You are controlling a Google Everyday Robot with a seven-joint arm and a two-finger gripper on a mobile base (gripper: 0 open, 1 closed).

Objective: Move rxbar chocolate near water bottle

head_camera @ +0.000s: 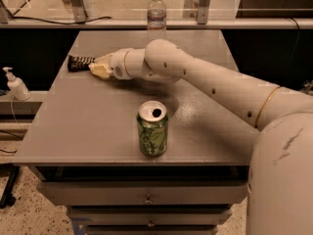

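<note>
The rxbar chocolate (79,61) is a small black wrapper with pale stripes at the back left of the grey table (73,131). My gripper (99,66) reaches in from the right and is shut on the bar's right end; the bar sticks out to the left of the cream fingers (103,69). I cannot tell whether the bar touches the tabletop. The water bottle (156,14), clear with a white cap, stands upright at the table's back edge, up and to the right of the gripper.
A green soda can (152,129) with an open top stands near the table's front middle. A small white pump bottle (16,84) stands on a lower shelf off the table's left side. My arm (220,89) crosses the right half of the table.
</note>
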